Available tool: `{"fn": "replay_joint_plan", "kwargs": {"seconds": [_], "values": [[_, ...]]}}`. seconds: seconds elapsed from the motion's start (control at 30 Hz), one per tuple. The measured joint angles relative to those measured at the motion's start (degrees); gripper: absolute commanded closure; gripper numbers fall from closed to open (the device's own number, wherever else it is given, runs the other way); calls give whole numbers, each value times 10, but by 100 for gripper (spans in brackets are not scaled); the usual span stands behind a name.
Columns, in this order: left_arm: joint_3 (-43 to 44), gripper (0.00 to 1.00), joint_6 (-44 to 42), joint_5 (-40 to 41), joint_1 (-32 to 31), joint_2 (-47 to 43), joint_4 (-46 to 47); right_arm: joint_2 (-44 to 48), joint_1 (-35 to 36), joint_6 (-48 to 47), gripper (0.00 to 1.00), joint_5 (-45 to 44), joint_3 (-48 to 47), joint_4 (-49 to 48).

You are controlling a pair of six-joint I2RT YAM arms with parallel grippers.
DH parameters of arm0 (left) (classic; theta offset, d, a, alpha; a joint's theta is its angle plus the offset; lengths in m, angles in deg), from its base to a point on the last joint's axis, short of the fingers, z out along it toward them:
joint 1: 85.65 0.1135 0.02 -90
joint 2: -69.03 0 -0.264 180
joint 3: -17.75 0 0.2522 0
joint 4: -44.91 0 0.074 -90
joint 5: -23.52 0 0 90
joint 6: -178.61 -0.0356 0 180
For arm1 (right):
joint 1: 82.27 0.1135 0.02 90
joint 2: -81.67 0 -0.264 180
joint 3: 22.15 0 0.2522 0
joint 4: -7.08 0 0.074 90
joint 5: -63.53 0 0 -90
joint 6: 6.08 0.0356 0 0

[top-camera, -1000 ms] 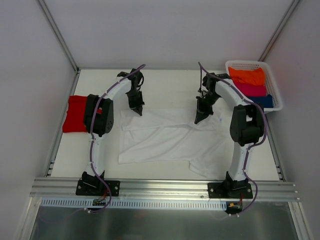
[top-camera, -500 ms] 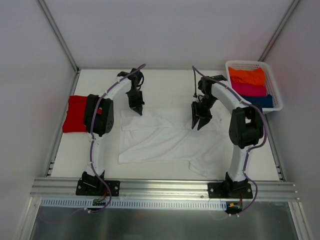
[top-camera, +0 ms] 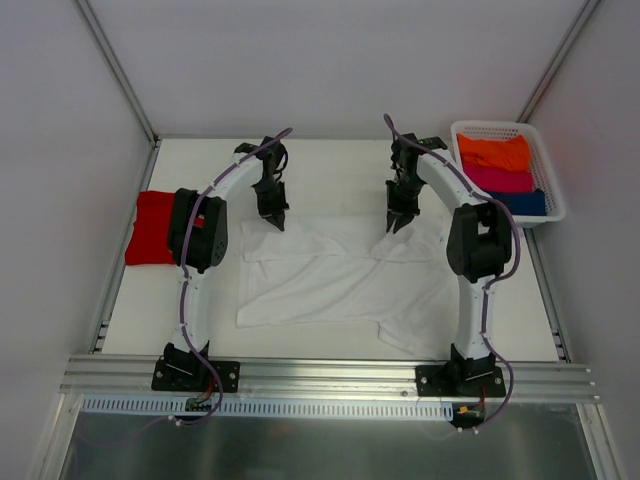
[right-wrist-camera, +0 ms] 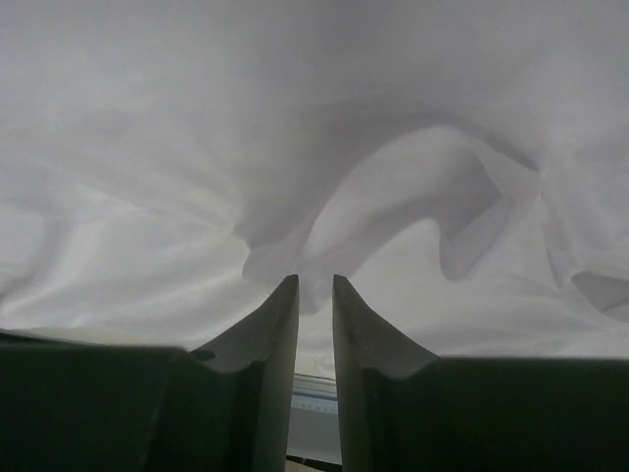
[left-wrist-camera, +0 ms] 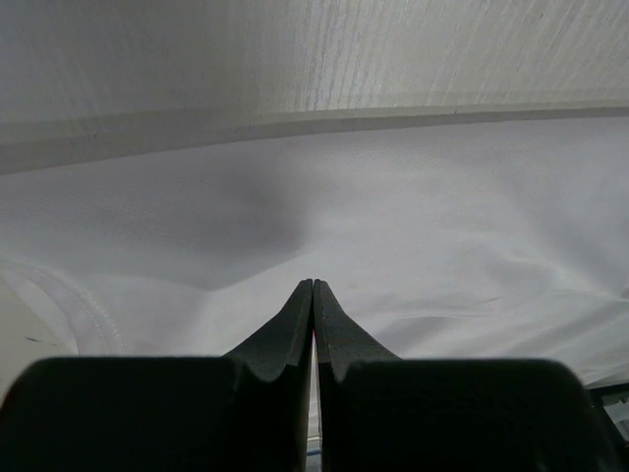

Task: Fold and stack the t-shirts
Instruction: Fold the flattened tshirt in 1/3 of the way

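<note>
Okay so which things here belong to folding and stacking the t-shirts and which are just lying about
Part of the job: white t-shirt, spread between the arms; red t-shirt, folded at the left; left hand and right hand, at the white shirt's far edge.
Lying about: white basket at far right, holding orange cloth, pink cloth and blue cloth.

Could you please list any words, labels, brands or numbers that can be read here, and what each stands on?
None: no readable text in any view. The white t-shirt, the red t-shirt, the basket and the folded clothes in it are all plain, with no print or label showing.
</note>
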Motion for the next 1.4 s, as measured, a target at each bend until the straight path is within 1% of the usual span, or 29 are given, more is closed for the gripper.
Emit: {"fn": "replay_joint_plan", "kwargs": {"seconds": [0.2,0.37,0.5,0.6,0.77,0.93,1.07,1.2,1.4], "values": [[0,100,-8,0,0,0,0,-81,-1,9,84,-3,-24,-8],[0,100,-10,0,3,0,0,-105,-1,15,86,-4,-52,-17],[0,100,-12,0,8,0,0,-105,-2,21,79,-3,-100,-19],[0,100,-13,0,8,0,0,-103,-3,25,79,-1,-119,-26],[0,100,-14,-1,11,0,0,-104,-5,27,83,9,-114,-28],[0,100,-14,-1,11,0,0,-109,-5,25,86,14,-87,-29],[0,100,-14,-1,12,1,0,-117,-5,20,90,16,-69,-29],[0,100,-14,-1,12,1,0,-123,-5,15,91,20,-58,-30],[6,100,-14,-4,15,7,-1,-124,-5,13,94,29,-53,-32]]}}
